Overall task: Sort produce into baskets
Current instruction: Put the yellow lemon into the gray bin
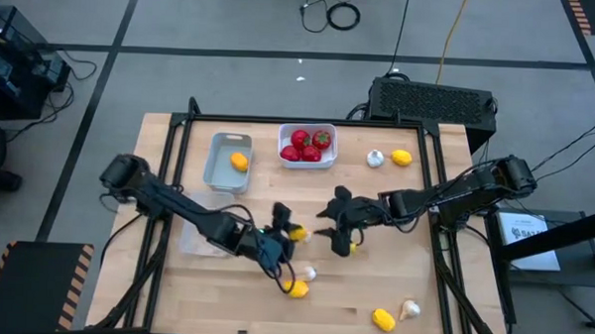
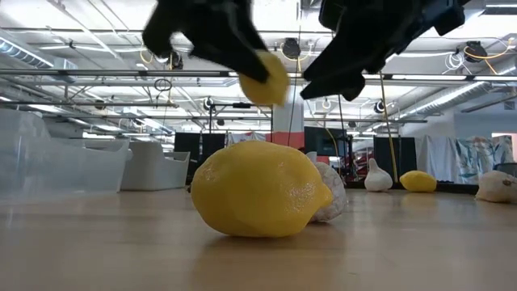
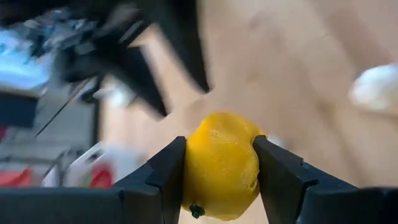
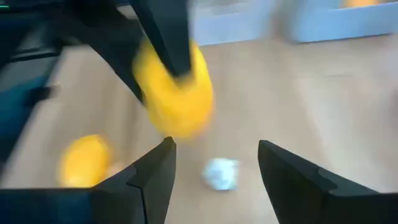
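My left gripper (image 1: 291,229) is shut on a yellow lemon (image 3: 221,165) at mid-table, lifted above the wood; the lemon also shows in the low view (image 2: 265,78). My right gripper (image 1: 329,225) is open and empty just to the right of it, fingers pointing at the lemon (image 4: 177,93). A grey tray (image 1: 218,174) holds an orange fruit (image 1: 239,162). A white basket (image 1: 307,128) holds red fruits (image 1: 308,146). A clear tray (image 1: 194,238) lies under my left arm. Another lemon (image 1: 295,286) and a garlic bulb (image 1: 310,274) rest on the table below the grippers. My left gripper pinches the lemon's two opposite sides (image 3: 193,162) between its two fingers (image 3: 165,177). The fingers come from the table's left, slanting down. The lemon is lifted clear of the table, its green stem end toward the wrist.
A garlic bulb (image 1: 374,158) and a lemon (image 1: 402,158) lie at the far right. A lemon (image 1: 383,318) and a garlic bulb (image 1: 410,310) lie near the front edge. A black box with a grille (image 1: 434,100) stands behind the table.
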Robot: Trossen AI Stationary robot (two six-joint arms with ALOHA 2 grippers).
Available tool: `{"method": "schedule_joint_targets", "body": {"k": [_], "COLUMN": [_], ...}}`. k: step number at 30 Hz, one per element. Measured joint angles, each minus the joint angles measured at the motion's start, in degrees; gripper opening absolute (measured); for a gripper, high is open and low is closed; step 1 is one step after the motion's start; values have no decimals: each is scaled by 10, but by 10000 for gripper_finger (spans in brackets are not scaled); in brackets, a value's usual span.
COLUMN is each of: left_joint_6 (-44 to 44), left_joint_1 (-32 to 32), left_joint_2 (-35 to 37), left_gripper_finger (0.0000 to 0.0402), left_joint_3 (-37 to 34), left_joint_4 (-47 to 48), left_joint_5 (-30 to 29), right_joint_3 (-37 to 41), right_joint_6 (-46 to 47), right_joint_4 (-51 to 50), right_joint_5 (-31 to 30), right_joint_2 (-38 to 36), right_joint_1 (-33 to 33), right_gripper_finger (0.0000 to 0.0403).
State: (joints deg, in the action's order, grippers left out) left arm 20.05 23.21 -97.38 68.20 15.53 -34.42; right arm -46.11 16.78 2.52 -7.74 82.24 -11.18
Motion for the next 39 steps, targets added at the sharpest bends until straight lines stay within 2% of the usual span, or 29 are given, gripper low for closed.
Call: {"method": "schedule_joint_targets", "body": {"k": [6, 12, 15, 19, 22, 26, 33, 39], "left_joint_6": [-76, -185, -243, -257, -259, -271, -272, -257], "left_joint_1": [-31, -107, -149, -204, -253, -300, -327, -325], "left_joint_2": [91, 194, 243, 279, 286, 281, 280, 280], "left_gripper_finger": [165, 166, 166, 166, 166, 166, 175, 230], "left_joint_3": [-3, -38, -72, -127, -163, -200, -227, -227], "left_joint_4": [186, 355, 377, 377, 369, 379, 369, 358], "left_joint_5": [-52, -59, -61, -60, -68, -40, -41, -36], "right_joint_3": [0, 0, 1, 1, 1, 1, 1, 1], "right_joint_6": [0, 7, 7, 6, 5, 5, 6, 6], "right_joint_4": [-5, -5, -6, -6, -5, -5, -6, -6], "right_joint_5": [-29, -30, -30, -30, -30, -30, -30, -30], "right_joint_2": [0, 0, 0, 1, 1, 1, 1, 1], "right_joint_1": [4, 3, 3, 3, 4, 4, 7, 7], "right_gripper_finger": [215, 215, 215, 215, 215, 215, 215, 215]}}
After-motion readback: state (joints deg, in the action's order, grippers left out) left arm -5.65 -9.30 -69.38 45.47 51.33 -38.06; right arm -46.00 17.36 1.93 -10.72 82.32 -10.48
